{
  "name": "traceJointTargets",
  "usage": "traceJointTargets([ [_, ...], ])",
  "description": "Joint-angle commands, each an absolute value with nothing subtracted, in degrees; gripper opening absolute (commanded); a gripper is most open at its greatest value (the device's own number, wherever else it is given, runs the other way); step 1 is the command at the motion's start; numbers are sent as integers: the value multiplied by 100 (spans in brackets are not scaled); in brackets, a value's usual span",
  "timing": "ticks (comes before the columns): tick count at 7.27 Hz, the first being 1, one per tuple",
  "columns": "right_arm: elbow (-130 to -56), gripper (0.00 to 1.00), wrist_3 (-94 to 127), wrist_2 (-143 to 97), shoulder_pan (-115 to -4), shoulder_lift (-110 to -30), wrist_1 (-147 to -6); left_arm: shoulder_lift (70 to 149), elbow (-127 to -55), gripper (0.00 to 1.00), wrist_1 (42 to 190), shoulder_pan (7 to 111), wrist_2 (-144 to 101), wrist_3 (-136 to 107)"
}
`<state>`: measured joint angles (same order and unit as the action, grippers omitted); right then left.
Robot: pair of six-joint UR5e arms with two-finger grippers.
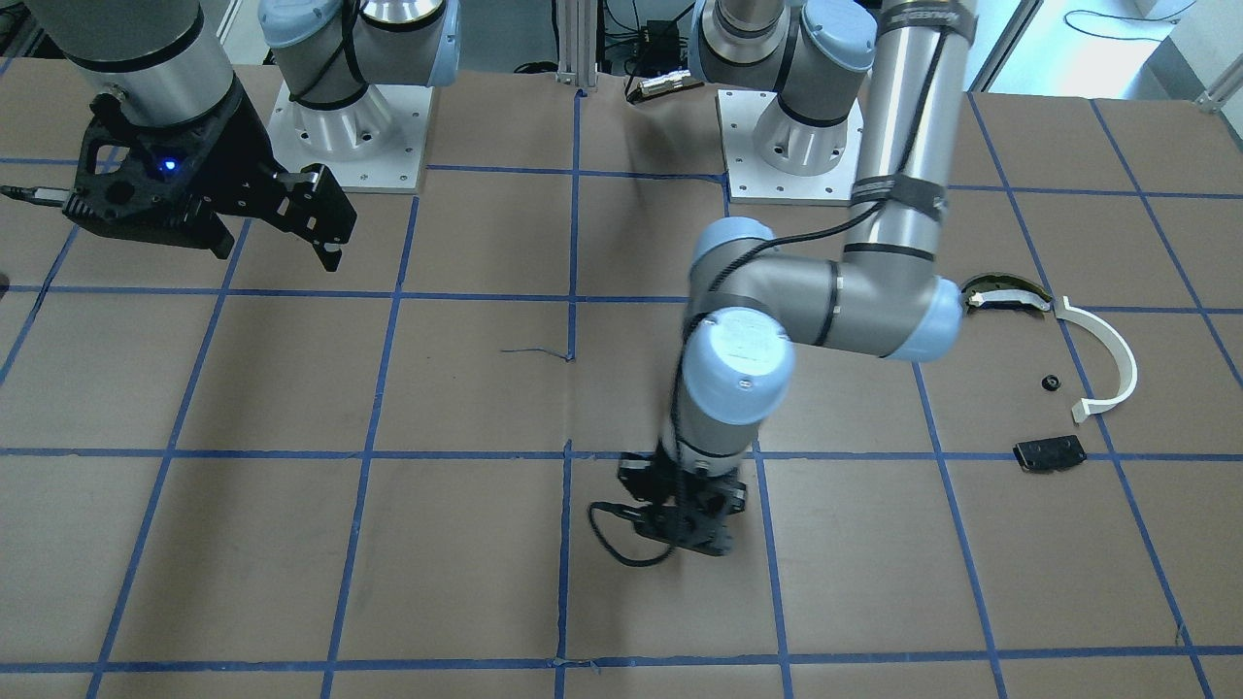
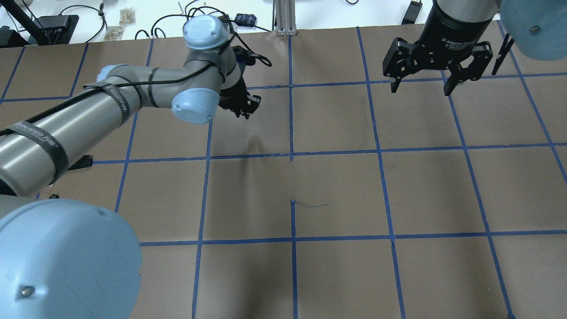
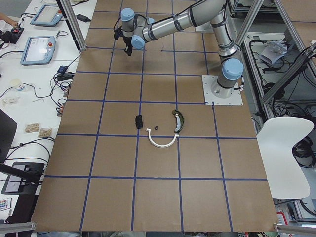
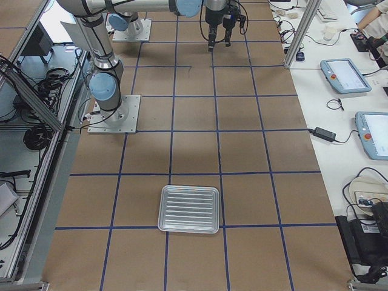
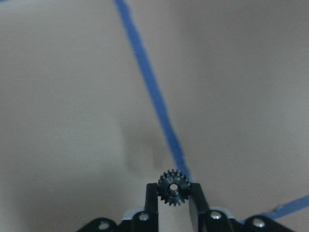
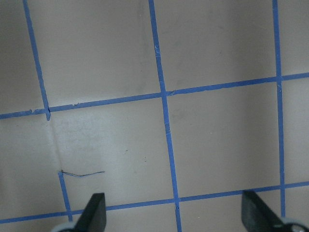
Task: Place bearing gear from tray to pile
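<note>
The left gripper (image 5: pixel 174 192) had its fingers pinching the bearing gear (image 5: pixel 173 186); the pile (image 1: pixel 1050 382) lay well apart, toward the robot's left.

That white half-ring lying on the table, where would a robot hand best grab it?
Probably mid-arc on the white half-ring, coming straight down from above, with one finger inside the curve and one outside. The band looks thin across. It lies low on the table, and the bare space on both sides of it seems to leave room for the fingers.
</note>
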<state>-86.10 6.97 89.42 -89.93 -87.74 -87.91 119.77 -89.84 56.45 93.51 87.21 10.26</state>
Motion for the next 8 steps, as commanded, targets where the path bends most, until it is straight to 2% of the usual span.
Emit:
traceJointTargets([
  [1, -8640, 100, 694, 8938, -8974, -8789, -8955, 11551, -9253, 0, 5984, 7864, 8754, 2281],
  [5, -8640, 100, 694, 8938, -8956, -8780, -9053, 11268, -10132, 0, 6047, 5858, 9448, 3725],
  [8, -8631, 100, 694, 8938, -8947, -8780, -9053, 11153, -10466, 0, 6170, 5004, 9809, 4200],
])
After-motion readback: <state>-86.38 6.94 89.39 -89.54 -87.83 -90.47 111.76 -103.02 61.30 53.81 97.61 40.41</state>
